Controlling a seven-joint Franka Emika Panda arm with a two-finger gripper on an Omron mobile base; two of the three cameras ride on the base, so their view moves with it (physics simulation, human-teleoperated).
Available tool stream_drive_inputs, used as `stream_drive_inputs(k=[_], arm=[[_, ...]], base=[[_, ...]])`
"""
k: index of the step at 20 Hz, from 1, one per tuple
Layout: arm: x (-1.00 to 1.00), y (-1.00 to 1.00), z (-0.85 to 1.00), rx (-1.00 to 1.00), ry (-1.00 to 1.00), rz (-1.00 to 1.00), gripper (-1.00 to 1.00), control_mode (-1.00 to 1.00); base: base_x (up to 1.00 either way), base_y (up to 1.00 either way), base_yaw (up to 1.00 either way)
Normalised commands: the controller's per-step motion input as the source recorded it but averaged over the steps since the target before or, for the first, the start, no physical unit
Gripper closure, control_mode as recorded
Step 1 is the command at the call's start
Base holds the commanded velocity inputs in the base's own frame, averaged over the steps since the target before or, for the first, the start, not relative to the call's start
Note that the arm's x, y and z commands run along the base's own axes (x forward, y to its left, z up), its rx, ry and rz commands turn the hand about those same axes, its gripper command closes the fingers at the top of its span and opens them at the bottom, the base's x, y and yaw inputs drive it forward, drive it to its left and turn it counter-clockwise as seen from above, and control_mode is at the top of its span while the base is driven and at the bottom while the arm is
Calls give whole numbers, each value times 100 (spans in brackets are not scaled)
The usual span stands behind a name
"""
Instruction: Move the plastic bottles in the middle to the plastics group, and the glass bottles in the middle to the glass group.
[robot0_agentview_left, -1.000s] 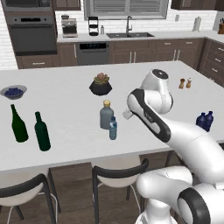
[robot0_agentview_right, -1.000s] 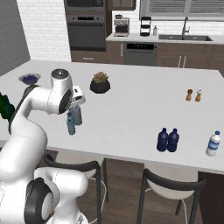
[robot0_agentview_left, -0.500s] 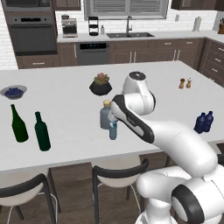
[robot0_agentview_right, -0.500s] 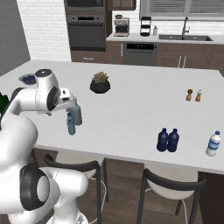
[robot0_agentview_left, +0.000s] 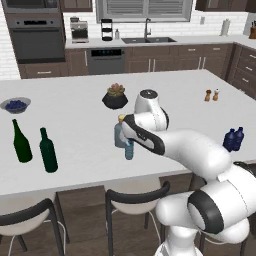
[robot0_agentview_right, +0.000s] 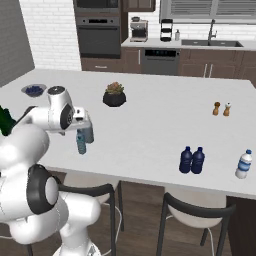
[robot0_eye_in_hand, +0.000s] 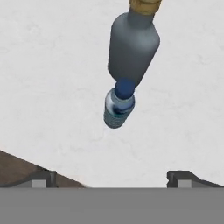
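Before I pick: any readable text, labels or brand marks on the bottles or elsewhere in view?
None can be read.
Pale blue bottle: ribbed band, no lettering.
Grey tan-capped bottle: plain.
Dark green bottles: no label visible.
Navy bottles: too small to tell.
Oven panel: too blurred to read.

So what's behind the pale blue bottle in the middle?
The grey tan-capped bottle stands right behind the pale blue bottle. In both base views the arm partly covers that pair, and whether they touch is unclear.
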Motion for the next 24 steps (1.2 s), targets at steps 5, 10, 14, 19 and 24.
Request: stream_drive_inputs(k=[5,10,14,19,24], arm=[[58,2,-24,1,1,0,-100,-100],[40,13,-21,0,0,0,-100,-100],[9,14,-28,0,0,0,-100,-100],[4,2,-38,0,0,0,-100,-100],[17,0,-22,0,0,0,-100,-100]], base=[[0,0,0],[0,0,0],[0,0,0],[0,0,0],[0,0,0]])
